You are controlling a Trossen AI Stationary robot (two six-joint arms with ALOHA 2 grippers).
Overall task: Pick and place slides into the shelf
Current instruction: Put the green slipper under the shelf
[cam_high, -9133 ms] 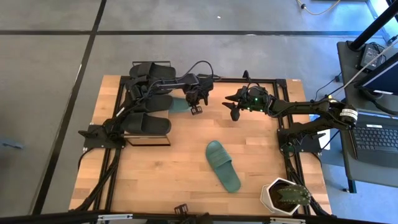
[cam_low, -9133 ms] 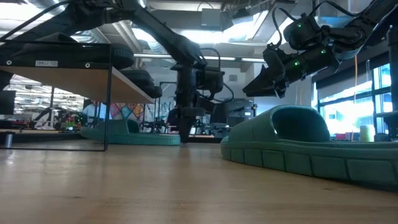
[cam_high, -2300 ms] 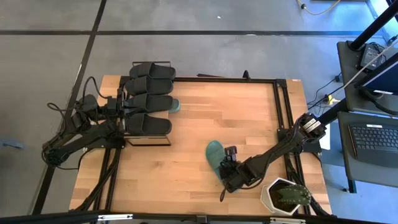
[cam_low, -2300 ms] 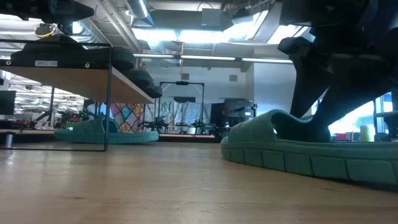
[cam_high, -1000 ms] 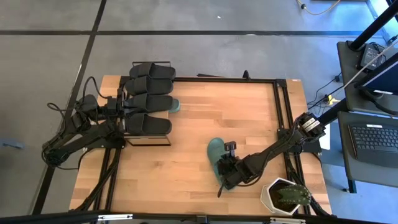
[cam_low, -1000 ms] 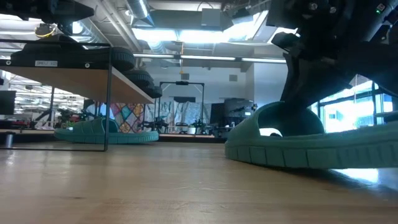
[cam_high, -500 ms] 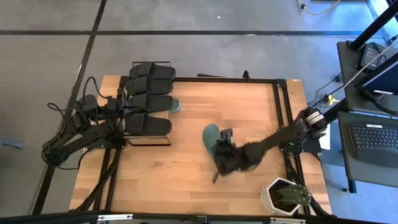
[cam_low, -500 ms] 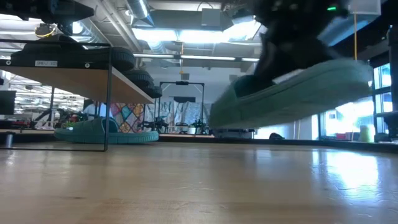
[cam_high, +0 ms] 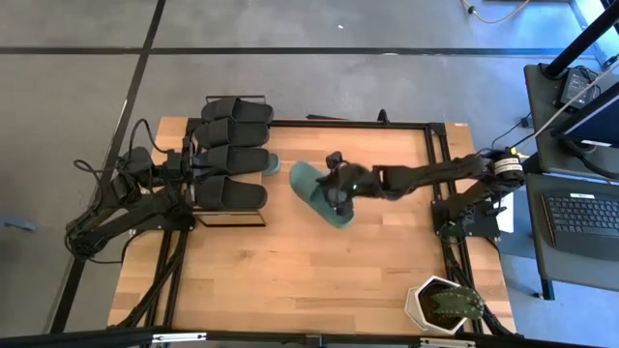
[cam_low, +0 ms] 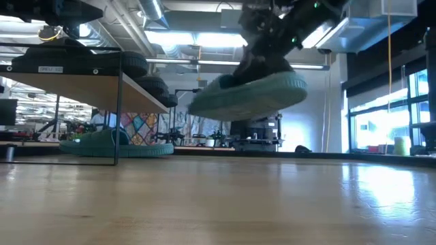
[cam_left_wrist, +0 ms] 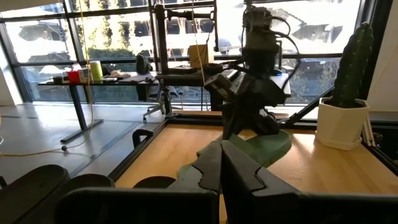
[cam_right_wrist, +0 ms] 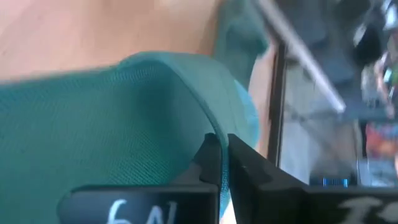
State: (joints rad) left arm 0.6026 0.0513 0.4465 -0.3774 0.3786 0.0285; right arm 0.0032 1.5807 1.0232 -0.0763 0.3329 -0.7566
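Note:
A teal slide (cam_high: 315, 194) hangs in the air above the middle of the table, with my right gripper (cam_high: 335, 191) shut on it. In the low view this slide (cam_low: 248, 95) floats well above the tabletop. The shelf (cam_low: 75, 85) stands at the table's left. Several black slides (cam_high: 230, 159) lie on its top board. A second teal slide (cam_low: 116, 144) lies under the board, flat on its sole. My left gripper (cam_left_wrist: 221, 167) is shut and holds nothing, level beside the shelf at the table's left edge. My right gripper pinches the edge of the teal slide's strap (cam_right_wrist: 210, 132) between its two fingers. It comes from the table's right side, slanting downward. The slide is lifted clear of the table, sole down and tilted, with the end toward the shelf (cam_low: 201, 107) lower.
A potted cactus (cam_high: 443, 304) stands at the table's near right corner. Black frame rails (cam_high: 437, 164) run along the table's right and far sides. A laptop (cam_high: 585, 211) sits on a stand beyond the right edge. Bare wood lies between the shelf and the held slide.
My right gripper has risen and swung from the table's near right toward the far edge and the shelf, rolling as it went. The teal slide, which had one end on the table, is now lifted clear and has turned about.

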